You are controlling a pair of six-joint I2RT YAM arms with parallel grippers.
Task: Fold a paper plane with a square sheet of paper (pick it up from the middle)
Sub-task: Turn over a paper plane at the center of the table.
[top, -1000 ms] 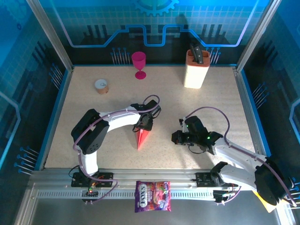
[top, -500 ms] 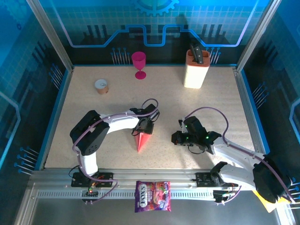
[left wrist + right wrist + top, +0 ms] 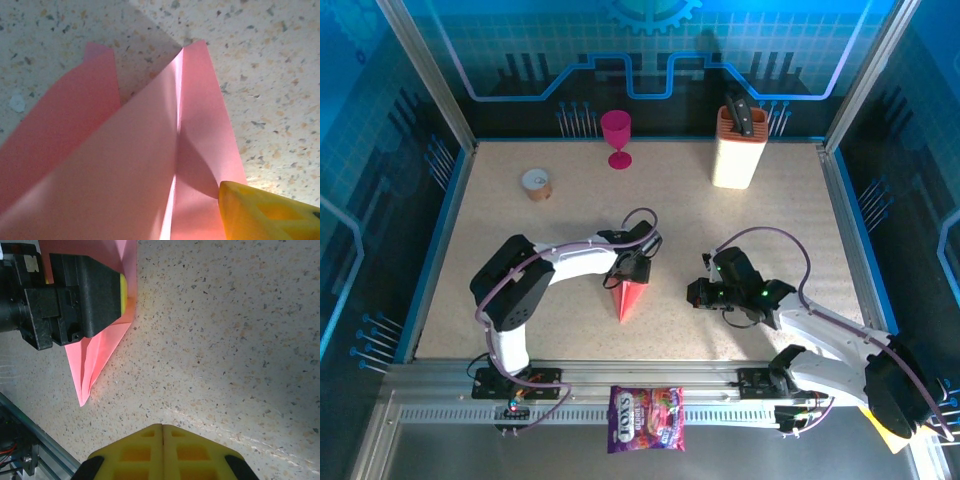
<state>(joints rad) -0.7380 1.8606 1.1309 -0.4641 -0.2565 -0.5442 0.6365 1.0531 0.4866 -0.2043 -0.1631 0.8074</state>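
The paper plane [image 3: 629,297], a salmon-pink dart folded from the square sheet of paper, lies on the speckled table with its tip toward the near edge. My left gripper [image 3: 626,270] sits low over its wide rear end. In the left wrist view the plane [image 3: 125,165] shows its centre crease and raised wings, and one yellow fingertip [image 3: 265,210] stands well off the crease against the right wing; the other finger is hidden behind the paper. The jaws stand apart. My right gripper [image 3: 697,293] rests shut and empty to the right, its fingertips [image 3: 163,432] pressed together, with the plane [image 3: 97,352] ahead of it.
A magenta goblet [image 3: 616,137] and a cream knife block [image 3: 738,148] stand at the back. A tape roll [image 3: 536,183] lies back left. A purple candy bag [image 3: 646,419] lies on the front rail. Bare table stretches right of the plane.
The left gripper's jaws have spread wider over the plane's rear end. The plane has shifted slightly right and looks broader. The right arm has not moved.
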